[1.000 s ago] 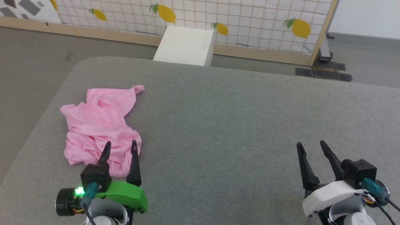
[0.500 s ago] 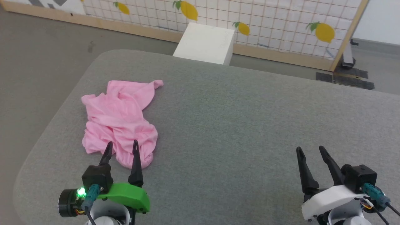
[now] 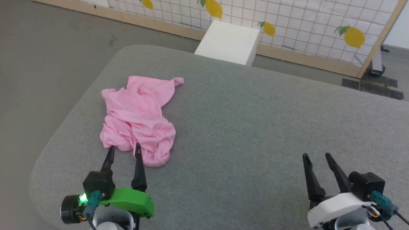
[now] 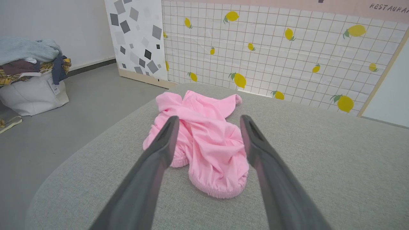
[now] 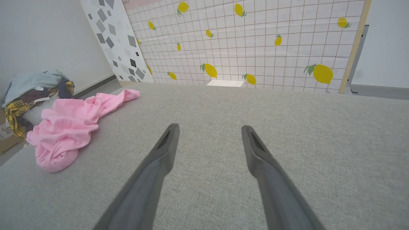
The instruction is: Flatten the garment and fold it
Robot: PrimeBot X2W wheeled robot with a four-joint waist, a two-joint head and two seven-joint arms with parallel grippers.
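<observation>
The garment (image 3: 139, 118) is a crumpled light pink heap on the left part of the grey padded table (image 3: 255, 121), its gathered elastic edge nearest me. In the left wrist view the garment (image 4: 204, 140) lies just beyond the two spread fingers. My left gripper (image 3: 124, 150) hovers open at the heap's near edge, holding nothing. My right gripper (image 3: 316, 156) stands open at the lower right, far from the cloth. In the right wrist view the garment (image 5: 68, 127) lies far to the left of the open right gripper (image 5: 209, 127).
A white box (image 3: 228, 41) stands on the floor behind the table, before a lemon-print grid screen (image 3: 287, 19). A laundry bag piled with clothes (image 4: 30, 76) sits on the floor to the left. The table's rounded left edge (image 3: 64, 127) runs close to the garment.
The head camera has swung left and down, so the whole picture shifts right and the table's left corner shows. Both grippers stay open but have shifted and turned a little; the garment lies unchanged.
</observation>
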